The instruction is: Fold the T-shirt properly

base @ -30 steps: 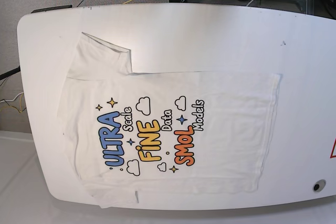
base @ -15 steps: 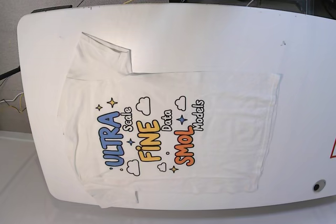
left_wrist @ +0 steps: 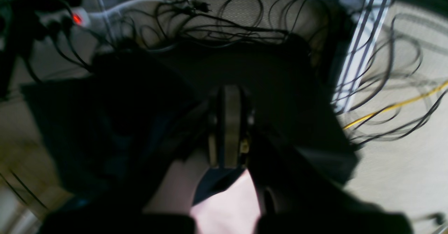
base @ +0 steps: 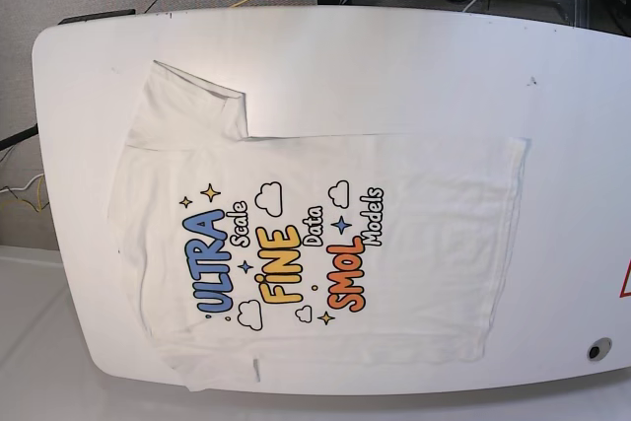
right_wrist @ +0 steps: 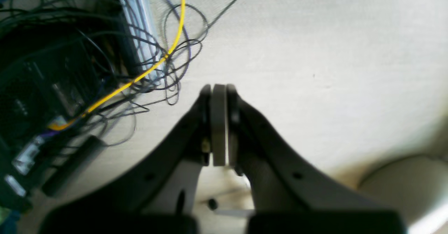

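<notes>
White T-shirt (base: pixel 315 234) lay flat, print up, on the table (base: pixel 394 66), same as a second before; both arms had pulled clear, left gripper (left_wrist: pixel 227 129) and right gripper (right_wrist: pixel 218 122) shut, empty, folding unstarted

black fingers (right_wrist: pixel 196 132) (grey pads (right_wrist: pixel 219 125)), small screws

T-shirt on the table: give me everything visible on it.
The T-shirt is white, cotton-looking, short-sleeved and lies flat, print up, on the white table. The print reads ULTRA Scale FINE Data SMOL Models in blue, yellow and orange, with clouds and stars. One sleeve lies spread; the near sleeve hangs over the edge. Nothing touches it.
</notes>
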